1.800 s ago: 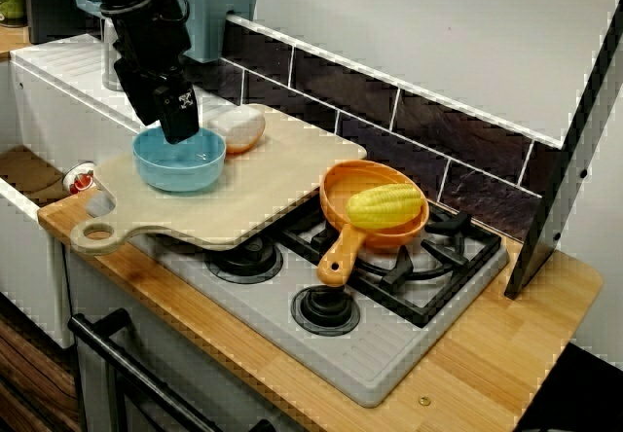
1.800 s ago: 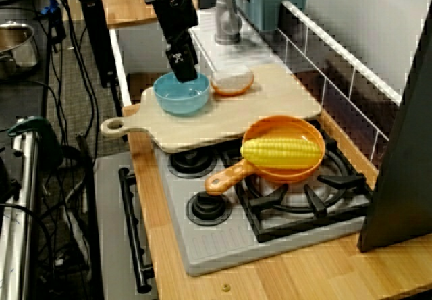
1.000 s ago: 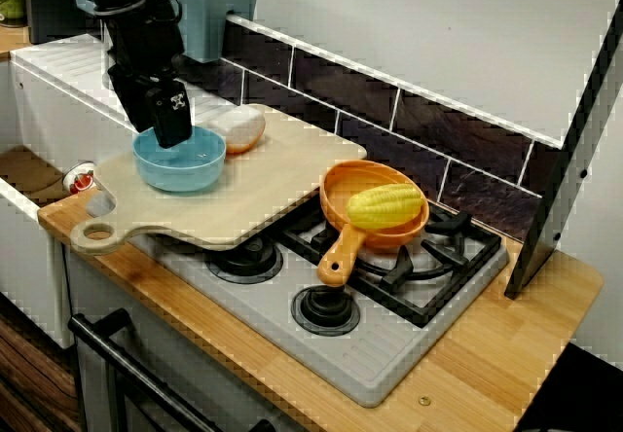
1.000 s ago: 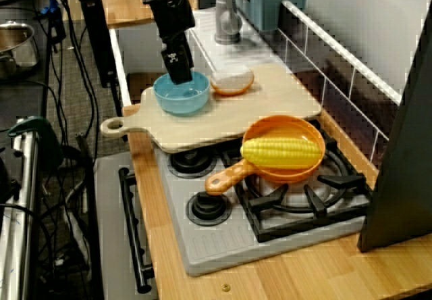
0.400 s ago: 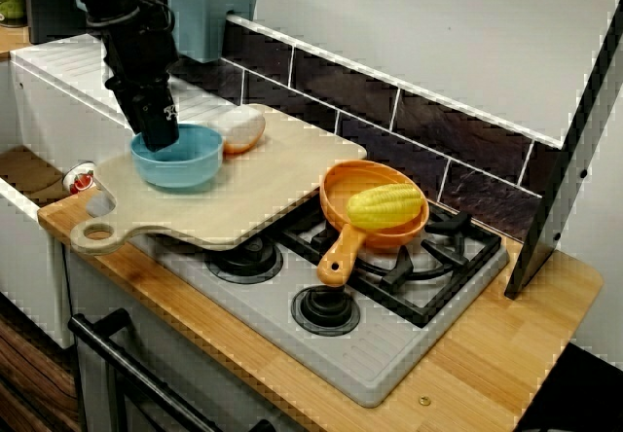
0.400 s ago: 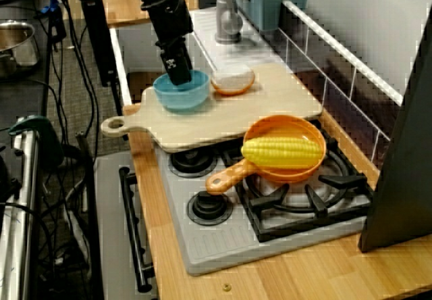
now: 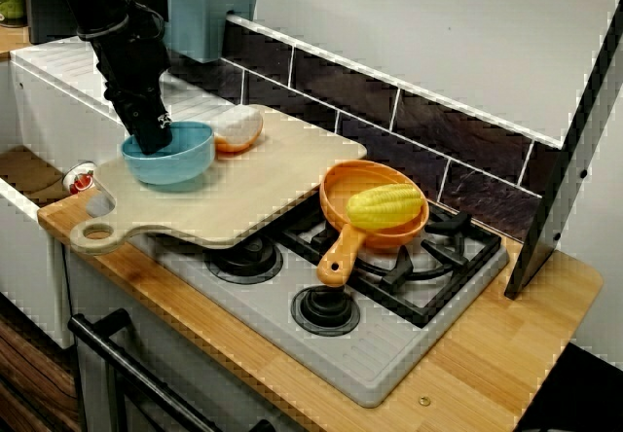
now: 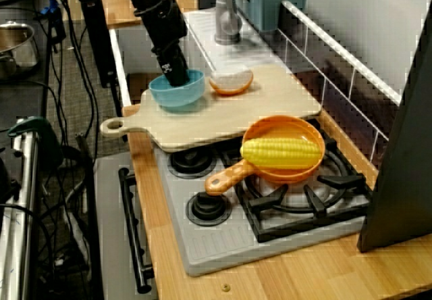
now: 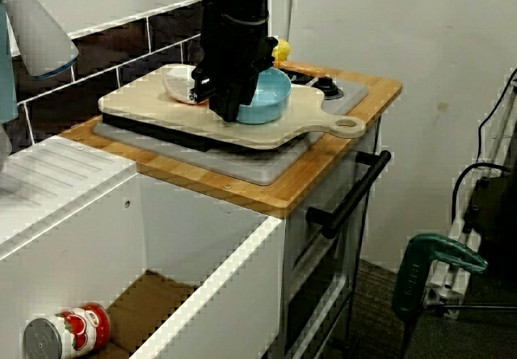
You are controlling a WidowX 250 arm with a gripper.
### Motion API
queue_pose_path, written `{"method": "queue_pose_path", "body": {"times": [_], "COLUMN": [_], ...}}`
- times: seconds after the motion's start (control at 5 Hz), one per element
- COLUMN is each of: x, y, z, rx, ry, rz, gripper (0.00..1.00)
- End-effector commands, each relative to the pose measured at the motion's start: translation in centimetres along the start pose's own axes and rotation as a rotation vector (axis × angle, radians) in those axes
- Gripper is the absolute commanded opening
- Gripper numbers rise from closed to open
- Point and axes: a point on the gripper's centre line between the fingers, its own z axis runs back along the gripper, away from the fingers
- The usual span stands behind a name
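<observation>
Over board (image 7: 273,184), handle end: blue bowl (image 7: 185,155) grasped, seems just raised off board | gripper (image 7: 151,142) closed on bowl rim, 1 finger inside | dish (image 7: 237,128) close to bowl, behind | pan (image 7: 339,257) with corn (image 7: 384,205) beside board's far end

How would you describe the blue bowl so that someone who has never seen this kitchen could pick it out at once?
Find the grey stove; a pale cutting board lies over one side. Near the board's handle end is the blue bowl, the black pincer at its rim. Its neighbour is a white-and-orange dish; only the bowl is blue.
</observation>
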Motion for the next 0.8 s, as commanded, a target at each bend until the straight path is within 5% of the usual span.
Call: {"method": "queue_pose_path", "body": {"times": [0.0,0.6], "x": [0.3,3.1], "y": [0.2,-1.5], "z": [2.0,5.4], "rx": [-0.029,-0.176], "ry": [0.003,0.002], "rz": [-0.001,-0.016], "gripper": [0.0,0.0]}}
